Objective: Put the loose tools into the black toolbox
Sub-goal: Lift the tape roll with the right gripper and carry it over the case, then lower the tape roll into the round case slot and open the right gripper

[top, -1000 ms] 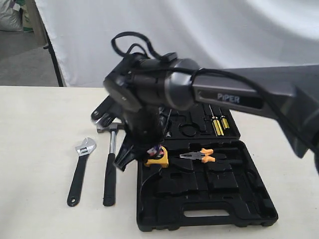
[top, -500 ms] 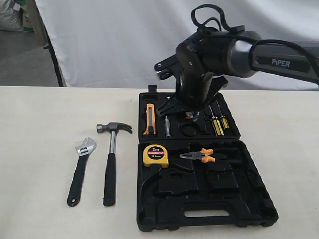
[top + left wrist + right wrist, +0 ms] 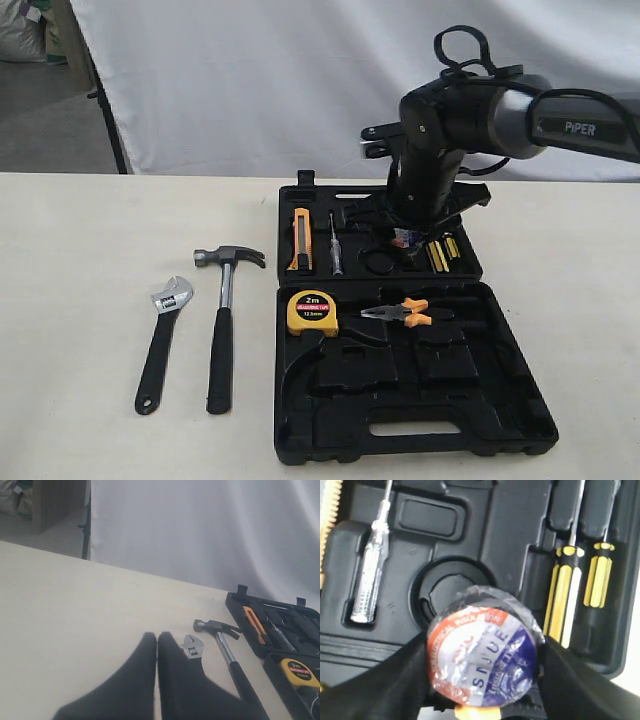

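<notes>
While carried for stowing, small black tape roll with blue-red label: pinched across its outer rim, flat face toward the wrist camera, presumably so as to go down flat; hanging over the rear half of the case, not yet seated.
Right fingers: spread wide, clamped on either side of the roll, gripping it.
Round moulded recess: just beyond the roll, beside yellow-and-black-handled screwdrivers; likely the intended seat.
Large black plastic hinged toolbox: laid open on the pale table, recesses up for loading.
Silver adjustable wrench with black handle and claw hammer with black handle: lying side by side on the table, apart from the case, waiting.
Left fingers: pressed together, holding nothing, poised above the table near the wrench.
</notes>
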You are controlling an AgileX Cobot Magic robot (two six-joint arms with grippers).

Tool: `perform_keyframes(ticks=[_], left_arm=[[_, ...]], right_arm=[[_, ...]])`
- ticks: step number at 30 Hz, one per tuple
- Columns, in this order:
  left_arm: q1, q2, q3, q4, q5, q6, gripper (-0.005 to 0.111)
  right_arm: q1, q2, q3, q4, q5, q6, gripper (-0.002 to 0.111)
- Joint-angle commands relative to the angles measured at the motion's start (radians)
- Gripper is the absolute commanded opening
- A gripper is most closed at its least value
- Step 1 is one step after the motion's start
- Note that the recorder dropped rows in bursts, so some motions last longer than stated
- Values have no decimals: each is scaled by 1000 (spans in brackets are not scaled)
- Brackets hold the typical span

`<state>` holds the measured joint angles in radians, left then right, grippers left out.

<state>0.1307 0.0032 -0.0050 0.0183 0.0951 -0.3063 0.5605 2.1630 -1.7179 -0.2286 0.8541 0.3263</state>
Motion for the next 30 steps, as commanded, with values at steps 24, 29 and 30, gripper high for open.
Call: perform_keyframes(ticks=[24,29,30], left_arm=[[25,-3,-3,4,-7,-5,1],[25,-3,-3,4,-7,-5,1],[25,-3,-3,4,-7,-5,1]], right_arm=[[-37,20,-2,21,-9,-37,0],[-35,20,-2,94,-22,-145,0],[-35,20,-2,124,-32,-175,0]])
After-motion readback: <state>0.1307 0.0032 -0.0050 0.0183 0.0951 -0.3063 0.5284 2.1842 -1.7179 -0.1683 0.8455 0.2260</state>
